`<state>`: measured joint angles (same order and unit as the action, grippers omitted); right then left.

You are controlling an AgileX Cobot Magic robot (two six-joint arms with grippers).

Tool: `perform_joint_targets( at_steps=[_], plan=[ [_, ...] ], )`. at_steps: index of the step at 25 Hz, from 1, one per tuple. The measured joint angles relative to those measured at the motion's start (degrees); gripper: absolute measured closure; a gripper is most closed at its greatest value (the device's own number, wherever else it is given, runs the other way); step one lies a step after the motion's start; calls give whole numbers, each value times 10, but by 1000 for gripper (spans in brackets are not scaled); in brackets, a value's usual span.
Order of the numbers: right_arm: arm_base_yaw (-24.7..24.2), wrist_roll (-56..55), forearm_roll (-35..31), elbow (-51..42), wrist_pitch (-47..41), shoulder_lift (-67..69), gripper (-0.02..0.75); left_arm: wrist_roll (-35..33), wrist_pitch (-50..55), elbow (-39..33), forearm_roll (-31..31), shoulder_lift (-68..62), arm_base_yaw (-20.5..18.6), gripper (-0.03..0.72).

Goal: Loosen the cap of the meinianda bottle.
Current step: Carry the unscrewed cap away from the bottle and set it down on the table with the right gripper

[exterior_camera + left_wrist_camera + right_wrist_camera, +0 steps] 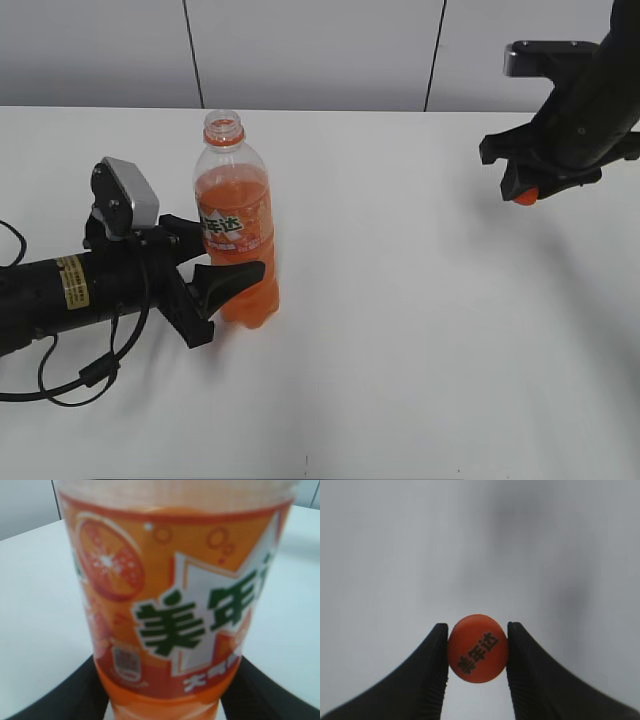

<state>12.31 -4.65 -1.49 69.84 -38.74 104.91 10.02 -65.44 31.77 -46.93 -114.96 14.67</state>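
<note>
- Your right jaws pinch the cap (478,648) between both pads, its printed top turned to the wrist camera; your left jaws are clamped around the lower body of the meinianda bottle (236,240), one finger on each side.
- The right gripper (526,189) hangs above the counter (420,330) at the far right, well apart from the bottle, with the cap showing as an orange spot at its tip (526,196).
- The left gripper (215,270) lies low along the counter, reaching in from the left, its fingers against the bottle below the label.
- The bottle stands upright on the counter, left of centre, its threaded mouth open and the orange neck ring showing just under it.
- In the left wrist view the bottle (170,610) fills the frame, orange label and green characters blurred by closeness, with the dark fingers (75,690) at either lower corner.
- Around it: a loose black cable (80,375) loops on the counter beside the left arm; a grey panelled wall (310,50) runs behind.
- Nothing stands between the two grippers; you see bare white counter across the gap.
- Count: one bottle, one cap, two grippers, one cable.
- The right wrist view shows only the cap, the two fingers, and a blurred grey ground behind them.
</note>
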Motion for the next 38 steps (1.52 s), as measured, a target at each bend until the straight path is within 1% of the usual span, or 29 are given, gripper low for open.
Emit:
perform_joint_targets(
  at_steps=[5, 11, 15, 38],
  plan=[
    [0, -10, -1, -64, 92, 5, 469, 0, 0, 0, 0, 0, 0, 288],
    [0, -16, -1, -74, 146, 55, 469, 0, 0, 0, 0, 0, 0, 288],
    [0, -16, -1, -74, 158, 64, 469, 0, 0, 0, 1, 0, 0, 288],
    [0, -17, -9, -76, 166, 86, 469, 0, 1, 0, 15, 0, 0, 288]
  ],
)
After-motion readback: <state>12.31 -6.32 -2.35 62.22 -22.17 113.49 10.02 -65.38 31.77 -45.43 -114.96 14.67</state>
